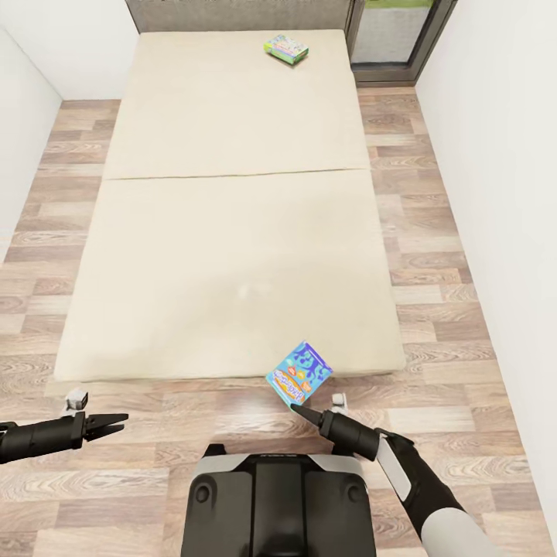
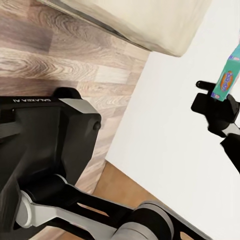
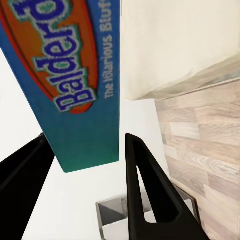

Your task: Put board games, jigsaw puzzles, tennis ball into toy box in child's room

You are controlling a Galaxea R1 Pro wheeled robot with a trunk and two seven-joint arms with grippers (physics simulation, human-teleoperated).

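My right gripper (image 1: 298,408) is shut on the lower corner of a mostly blue board game (image 1: 299,373), holding it tilted in the air just over the foot edge of the bed (image 1: 193,255). In the right wrist view the blue box (image 3: 75,85) reads "Balderdash" and sits between the two black fingers (image 3: 145,190). The left wrist view shows the same box (image 2: 227,80) edge-on above the right gripper (image 2: 212,97). A second board game (image 1: 286,49), green and colourful, lies flat near the bed's far right corner. My left gripper (image 1: 120,424) hovers open and empty over the floor at the left.
My dark base (image 1: 278,503) stands on the wood-plank floor (image 1: 433,371) at the foot of the bed. A white wall (image 1: 503,193) runs close along the right. A dark-framed window (image 1: 394,39) is beyond the bed's far right corner, and the headboard (image 1: 232,14) at the far end.
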